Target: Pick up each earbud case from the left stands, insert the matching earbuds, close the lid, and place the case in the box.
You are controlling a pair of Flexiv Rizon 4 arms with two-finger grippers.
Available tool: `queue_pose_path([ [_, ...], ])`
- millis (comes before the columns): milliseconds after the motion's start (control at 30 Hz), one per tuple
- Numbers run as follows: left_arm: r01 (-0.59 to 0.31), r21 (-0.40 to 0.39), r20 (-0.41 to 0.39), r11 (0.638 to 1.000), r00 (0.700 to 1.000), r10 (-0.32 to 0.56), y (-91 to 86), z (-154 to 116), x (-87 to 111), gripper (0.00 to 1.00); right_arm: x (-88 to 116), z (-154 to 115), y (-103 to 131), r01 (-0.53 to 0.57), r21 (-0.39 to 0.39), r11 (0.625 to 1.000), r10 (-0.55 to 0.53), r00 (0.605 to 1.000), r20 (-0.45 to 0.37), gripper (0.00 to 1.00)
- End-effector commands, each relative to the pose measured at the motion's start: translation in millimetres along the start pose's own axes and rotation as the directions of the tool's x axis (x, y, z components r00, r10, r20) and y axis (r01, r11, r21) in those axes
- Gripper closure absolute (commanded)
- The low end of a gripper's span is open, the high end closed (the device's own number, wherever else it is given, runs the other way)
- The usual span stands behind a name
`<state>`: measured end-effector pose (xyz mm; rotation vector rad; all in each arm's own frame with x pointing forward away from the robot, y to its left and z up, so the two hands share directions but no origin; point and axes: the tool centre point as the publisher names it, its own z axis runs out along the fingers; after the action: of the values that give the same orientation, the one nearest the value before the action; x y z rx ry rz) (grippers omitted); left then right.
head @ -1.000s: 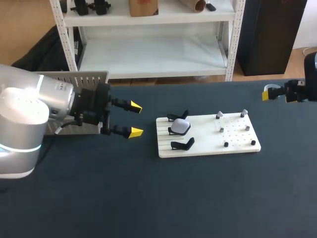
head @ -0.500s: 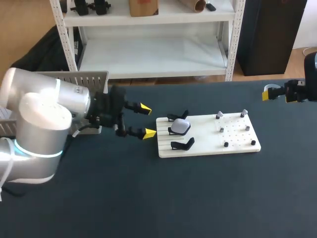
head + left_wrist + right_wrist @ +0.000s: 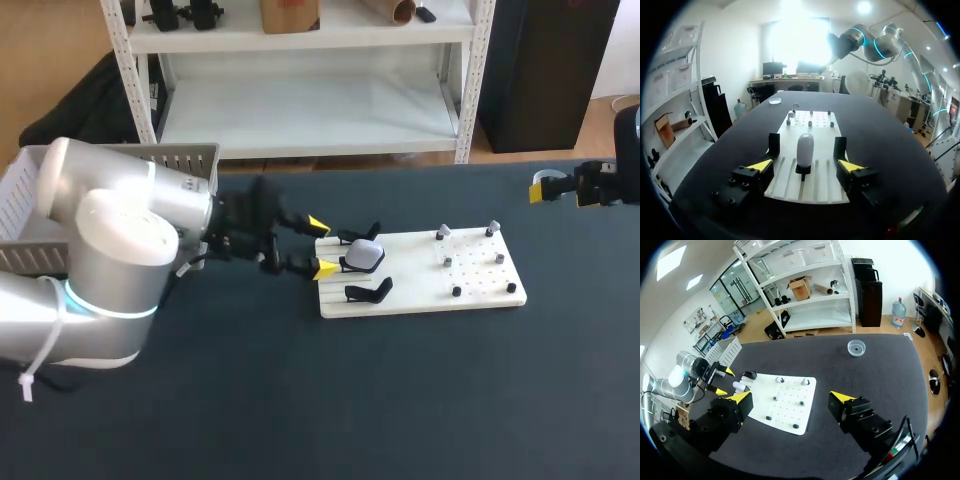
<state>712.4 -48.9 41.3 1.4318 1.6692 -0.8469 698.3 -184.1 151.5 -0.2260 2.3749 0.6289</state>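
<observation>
A white earbud case [image 3: 365, 254] stands on the middle one of three black stands on a white board [image 3: 420, 290]. My left gripper [image 3: 322, 246] is open at the board's left edge, its yellow tips just short of the case. In the left wrist view the case [image 3: 805, 149] stands upright ahead of the gripper [image 3: 805, 165], in line with the gap between its fingers, which do not touch it. Small earbuds [image 3: 443, 232] sit on pegs on the board's right half. My right gripper [image 3: 790, 397] hangs open at the table's far right, well away from the board [image 3: 785, 415].
A white slatted basket [image 3: 150, 160] stands at the table's back left, behind my left arm. The two outer stands [image 3: 368, 291] hold nothing. A small clear dish [image 3: 856, 346] lies on the table beyond the right gripper.
My left arm has swung right from beside the basket to the board's left edge, bringing its fingers up to the case and drawing them slightly closer together. The right arm has stayed still.
</observation>
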Motion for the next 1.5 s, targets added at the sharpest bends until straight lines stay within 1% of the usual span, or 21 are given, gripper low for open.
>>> queue_pose_path([
  [33,0.003,0.023,-0.002,1.000,1.000,-0.003,6.3,13,-0.5,0.39,0,0,-1,0.001,-0.002,1.000,-0.001,1.000,0.000,0.00],
  [67,0.004,0.031,0.000,1.000,1.000,-0.004,6.3,15,-0.4,0.44,0,0,-1,0.001,-0.002,1.000,-0.001,1.000,0.000,0.00],
  [133,0.008,0.035,0.005,0.999,1.000,-0.008,6.5,17,-0.1,0.51,0,0,-1,0.001,-0.002,1.000,-0.001,1.000,0.000,0.00],
  [200,0.010,0.039,0.004,0.999,1.000,-0.011,6.7,20,-0.2,0.52,0,0,-1,0.001,-0.002,1.000,-0.001,1.000,0.000,0.00],
  [267,0.015,0.039,0.007,0.999,1.000,-0.015,7.6,22,-0.4,0.51,0,0,-1,0.001,-0.002,1.000,-0.001,1.000,0.000,0.00],
  [467,0.018,0.047,0.014,0.999,1.000,-0.018,8.5,27,-2.6,0.53,0,0,-1,0.001,-0.002,1.000,-0.001,1.000,0.000,0.00],
  [700,0.021,0.077,0.017,0.997,1.000,-0.023,5.4,34,-4.3,0.53,0,0,-1,0.001,-0.002,1.000,-0.001,1.000,0.000,0.00],
  [933,0.025,0.092,0.012,0.995,1.000,-0.027,5.4,43,-3.3,0.53,0,0,-1,0.001,-0.002,1.000,-0.001,1.000,0.000,0.00],
  [1500,0.035,0.109,0.019,0.993,0.999,-0.037,4.7,53,-0.2,0.55,0,0,-1,0.001,-0.002,1.000,-0.001,1.000,0.000,0.00],
])
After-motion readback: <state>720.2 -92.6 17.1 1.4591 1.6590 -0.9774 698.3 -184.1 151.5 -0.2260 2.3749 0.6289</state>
